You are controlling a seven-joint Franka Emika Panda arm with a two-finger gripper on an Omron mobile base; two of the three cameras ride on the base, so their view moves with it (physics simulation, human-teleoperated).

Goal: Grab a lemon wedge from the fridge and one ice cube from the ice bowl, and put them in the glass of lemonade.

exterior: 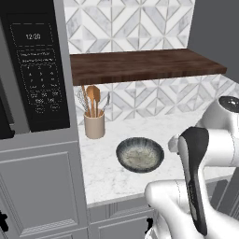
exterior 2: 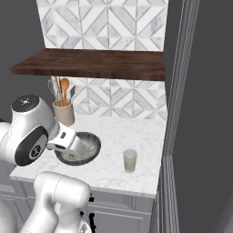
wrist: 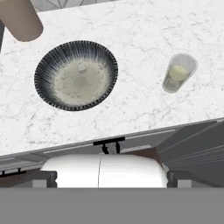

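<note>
A white robot arm (exterior: 196,177) rises at the lower right of the left base view before a marble counter (exterior: 112,175). From left in that view: a black microwave (exterior: 39,65) at the upper left, a beige crock (exterior: 94,123) of wooden utensils against the tiled wall, then the ice bowl (exterior: 140,154) near the middle, under a dark wooden shelf (exterior: 144,65).

In the right base view the ice bowl (exterior 2: 88,145) sits at centre left, partly behind the arm, with the glass of lemonade (exterior 2: 130,160) apart to its right near the counter's front edge, and the fridge (exterior 2: 200,113) filling the right side.

The hand view looks down on the ice bowl (wrist: 48,83) at upper left, a small pale cube (wrist: 81,68) resting inside it, and the glass of lemonade (wrist: 178,73) at upper right. The gripper's fingers stand fully apart, holding nothing.
</note>
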